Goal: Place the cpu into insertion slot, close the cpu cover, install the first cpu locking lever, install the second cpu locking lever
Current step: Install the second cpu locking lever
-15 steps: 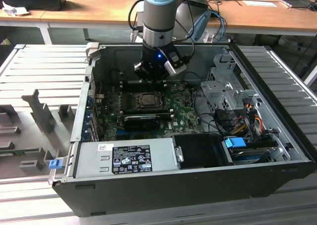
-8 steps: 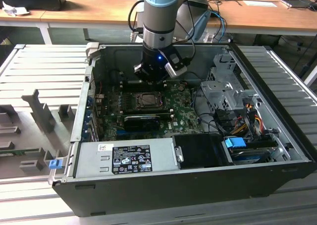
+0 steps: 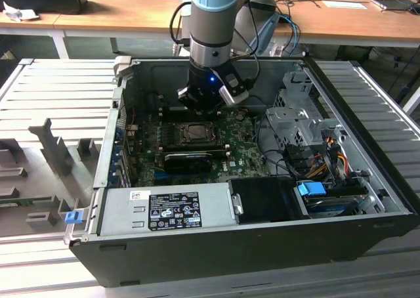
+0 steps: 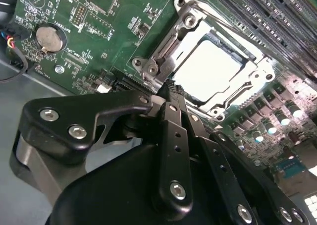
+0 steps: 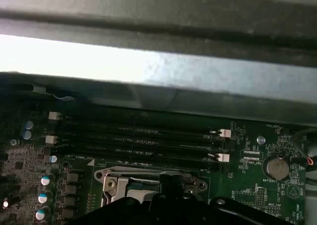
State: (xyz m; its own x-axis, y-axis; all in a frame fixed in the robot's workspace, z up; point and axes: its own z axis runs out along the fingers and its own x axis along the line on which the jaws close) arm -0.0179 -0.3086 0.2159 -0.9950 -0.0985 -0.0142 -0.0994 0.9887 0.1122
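The cpu [image 4: 208, 69] lies flat in the insertion slot [image 4: 250, 61], its pale silver face catching the light. The cpu cover [image 4: 166, 44], a silver metal frame, lies down around it. My gripper [image 4: 170, 88] is shut with nothing between its black fingers [image 4: 173, 131]. Its tip hovers at the socket's edge, close to one corner of the cover. In the exterior view the gripper [image 3: 199, 111] hangs just behind the socket [image 3: 197, 132] inside the open case. In the first wrist view the tip [image 5: 171, 184] is right at the cover's frame [image 5: 111, 178]. I can make out the locking levers against the frame.
The green motherboard [image 3: 243, 157] lies in an open computer case [image 3: 216, 245]. Long black memory slots [image 5: 138, 140] run beside the socket, and a coin battery [image 4: 49, 36] is nearby. A black card [image 3: 187, 160], a power supply [image 3: 170, 209] and drive cages [image 3: 295, 121] crowd the case.
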